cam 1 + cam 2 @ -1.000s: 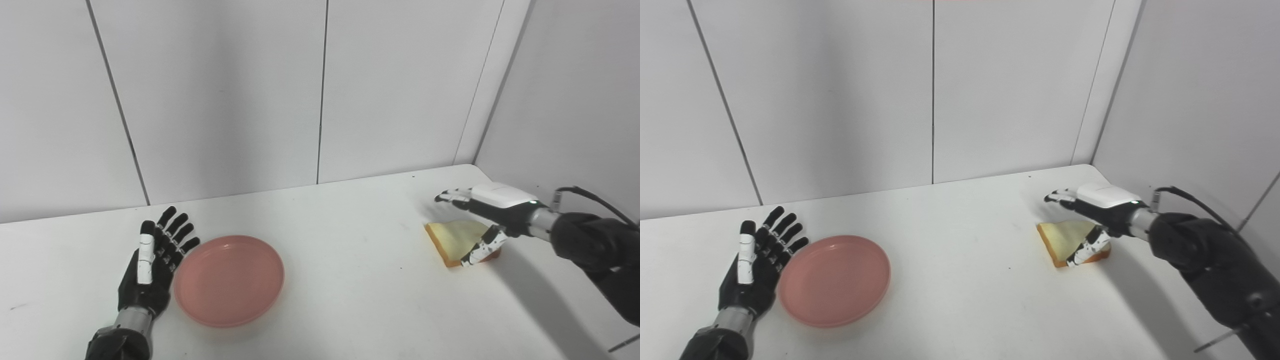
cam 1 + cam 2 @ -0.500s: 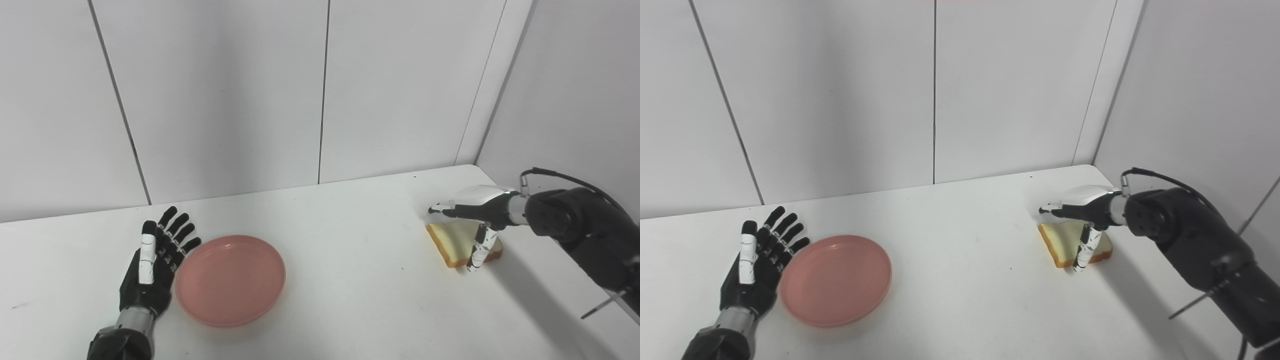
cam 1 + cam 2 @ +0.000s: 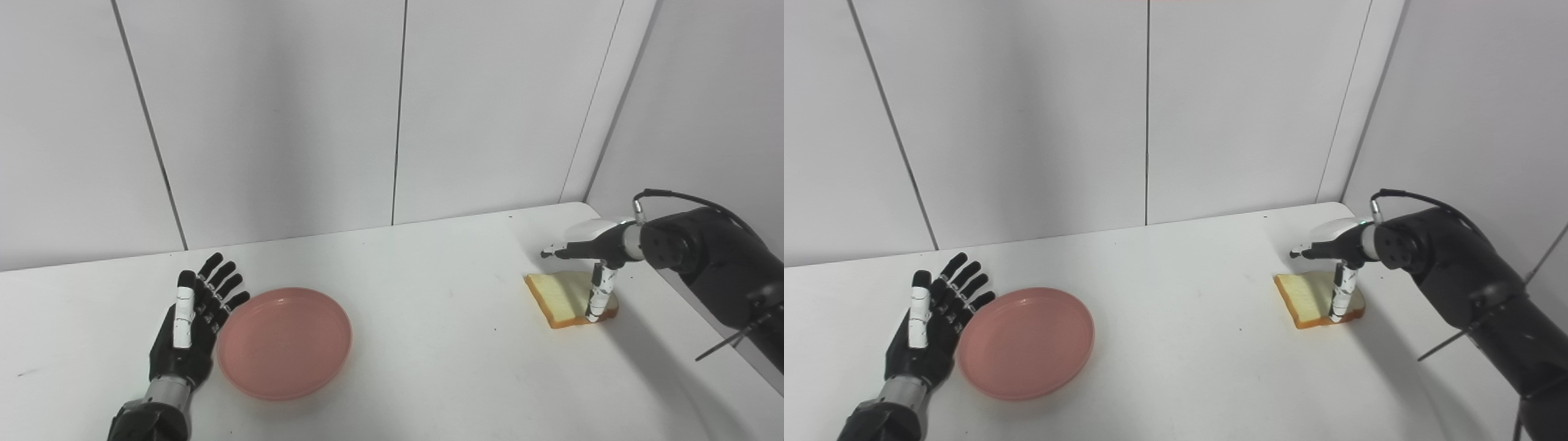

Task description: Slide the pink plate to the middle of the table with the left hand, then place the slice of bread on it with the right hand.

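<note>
The pink plate (image 3: 285,343) lies on the white table (image 3: 429,343), left of the middle. My left hand (image 3: 190,327) is open, fingers straight, resting against the plate's left rim. The slice of bread (image 3: 566,299) lies flat at the right side. My right hand (image 3: 591,248) is open and hovers over the bread's far right part, fingers stretched left above it and the thumb pointing down onto its right front edge. The same scene shows in the right eye view, with the plate (image 3: 1026,343) and bread (image 3: 1315,299).
White wall panels stand behind the table and along its right side, close to my right arm (image 3: 716,269). The table's far right corner lies just behind the bread.
My right hand has drawn back to the right and risen, rolling so the thumb now points straight down on the bread's right edge. The left hand and plate have not moved.
</note>
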Available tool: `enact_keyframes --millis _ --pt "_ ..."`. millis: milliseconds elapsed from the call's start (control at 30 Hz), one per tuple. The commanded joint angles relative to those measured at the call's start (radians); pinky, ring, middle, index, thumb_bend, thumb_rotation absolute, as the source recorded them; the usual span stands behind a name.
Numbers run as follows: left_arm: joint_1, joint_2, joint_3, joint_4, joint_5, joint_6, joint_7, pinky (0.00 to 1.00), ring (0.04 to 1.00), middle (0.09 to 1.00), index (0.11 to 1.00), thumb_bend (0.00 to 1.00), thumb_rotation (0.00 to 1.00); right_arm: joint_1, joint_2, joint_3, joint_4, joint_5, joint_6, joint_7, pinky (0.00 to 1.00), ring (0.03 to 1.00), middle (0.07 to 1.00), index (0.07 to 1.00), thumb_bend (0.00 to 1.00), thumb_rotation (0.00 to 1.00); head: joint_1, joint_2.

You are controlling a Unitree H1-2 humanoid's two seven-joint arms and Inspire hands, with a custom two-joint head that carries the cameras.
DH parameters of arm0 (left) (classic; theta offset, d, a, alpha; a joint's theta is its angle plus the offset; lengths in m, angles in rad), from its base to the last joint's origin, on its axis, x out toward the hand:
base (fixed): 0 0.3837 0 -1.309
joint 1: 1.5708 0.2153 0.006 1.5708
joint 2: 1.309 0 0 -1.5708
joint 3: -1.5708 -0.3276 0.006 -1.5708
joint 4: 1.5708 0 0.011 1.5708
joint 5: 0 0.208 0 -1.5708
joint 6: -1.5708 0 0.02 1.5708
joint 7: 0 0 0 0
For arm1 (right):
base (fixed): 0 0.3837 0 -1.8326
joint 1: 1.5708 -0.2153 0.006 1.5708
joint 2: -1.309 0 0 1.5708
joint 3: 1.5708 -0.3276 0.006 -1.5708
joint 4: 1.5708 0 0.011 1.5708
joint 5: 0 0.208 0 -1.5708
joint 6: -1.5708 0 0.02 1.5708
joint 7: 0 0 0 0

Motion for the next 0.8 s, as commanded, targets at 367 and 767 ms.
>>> enact_keyframes --millis 367,767 --pt "0.027 -0.002 -0.007 -0.005 0.006 0.032 0.009 0.77 0.879 0.888 0.864 0.96 0.85 -0.027 -0.014 -0.020 0.026 -0.017 0.014 -0.053 1.00 1.000 1.000 0.977 1.00 0.32 0.002 0.013" --pt "0.033 0.001 -0.013 -0.022 0.011 0.043 0.013 0.75 0.872 0.889 0.853 0.95 0.85 0.020 0.043 -0.061 0.138 0.074 -0.001 -0.155 0.98 1.000 1.000 0.968 1.00 0.37 0.012 0.023"
